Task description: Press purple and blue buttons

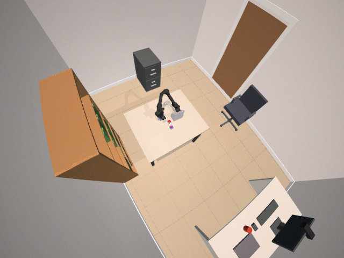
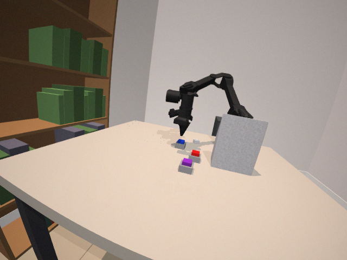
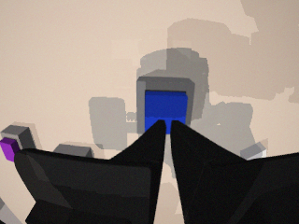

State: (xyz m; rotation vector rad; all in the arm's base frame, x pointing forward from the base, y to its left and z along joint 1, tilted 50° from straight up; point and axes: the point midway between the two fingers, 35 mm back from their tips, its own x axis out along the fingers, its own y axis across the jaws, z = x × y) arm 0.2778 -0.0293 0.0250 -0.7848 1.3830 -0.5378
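Observation:
The blue button (image 2: 180, 141) (image 3: 166, 108) (image 1: 160, 118) sits in its grey housing on the table. My gripper (image 2: 183, 132) (image 3: 167, 127) (image 1: 159, 116) is shut and empty, pointing straight down with its fingertips just above the blue button. The purple button (image 2: 186, 162) (image 1: 171, 127) (image 3: 7, 147) stands nearer the front of the table, apart from the gripper. A red button (image 2: 195, 153) (image 1: 169, 121) sits between the purple and blue ones.
A small white block (image 2: 196, 141) lies just right of the blue button. A large grey box (image 2: 238, 143) (image 1: 177, 114) stands at the arm's base, right of the buttons. A bookshelf (image 2: 50, 84) stands to the left of the table (image 2: 111, 181).

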